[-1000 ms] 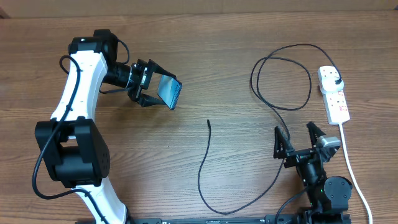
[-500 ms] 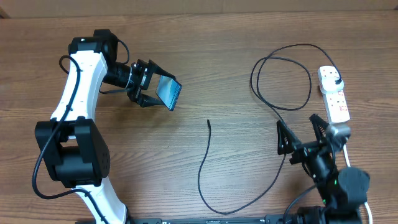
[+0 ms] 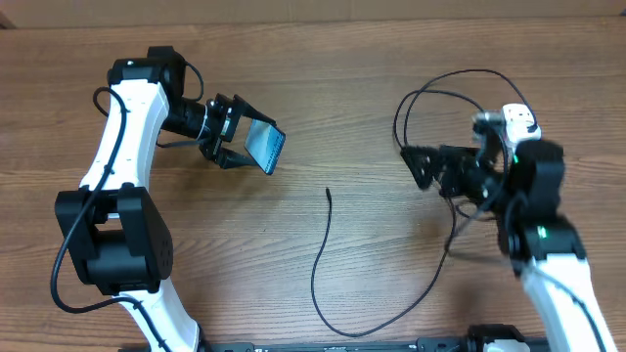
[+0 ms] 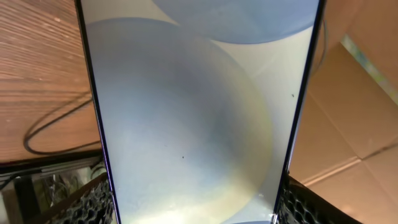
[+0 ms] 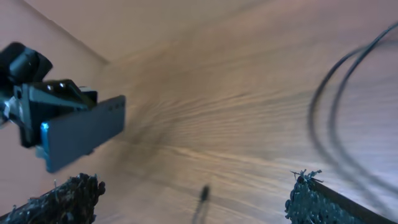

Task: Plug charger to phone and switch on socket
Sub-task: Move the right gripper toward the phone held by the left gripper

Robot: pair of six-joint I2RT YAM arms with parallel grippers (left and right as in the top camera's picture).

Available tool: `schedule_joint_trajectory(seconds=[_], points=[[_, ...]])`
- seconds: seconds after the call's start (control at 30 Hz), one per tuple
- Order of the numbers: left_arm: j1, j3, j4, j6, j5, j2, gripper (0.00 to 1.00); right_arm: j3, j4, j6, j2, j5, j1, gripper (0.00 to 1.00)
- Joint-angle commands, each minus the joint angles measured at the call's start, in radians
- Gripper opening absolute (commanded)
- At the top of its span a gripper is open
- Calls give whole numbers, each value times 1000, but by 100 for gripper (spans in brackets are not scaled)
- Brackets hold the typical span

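Left end effector (image 3: 240,144) clamps phone (image 3: 265,146) aloft over the desk's (image 3: 323,78) centre-left part, right end effector (image 3: 412,164), wide open and empty, hovers by charger (image 3: 320,256) loop near socket (image 3: 518,119) at right edge; step judged: fetching charger, next grasp its tip lying mid-desk.

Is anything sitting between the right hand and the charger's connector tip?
Nothing visible. Only bare table separates the open right hand from the charger's connector tip. The phone is held up in the left hand, off that line.
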Motion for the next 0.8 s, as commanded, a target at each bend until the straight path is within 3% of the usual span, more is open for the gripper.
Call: schedule_joint_trajectory(seconds=[0.0, 0.17, 0.37, 0.77], points=[[-7, 24, 0, -43, -60, -38, 4, 71, 13, 74, 140, -196, 3, 100], [-21, 24, 0, -90, -120, -38, 4, 74, 117, 132, 252, -344, 3, 100], [-55, 24, 0, -196, -207, -38, 4, 73, 61, 397, 288, -355, 3, 100], [-179, 24, 54, -403, -291, -38, 4, 69, 45, 405, 288, -325, 43, 100]])
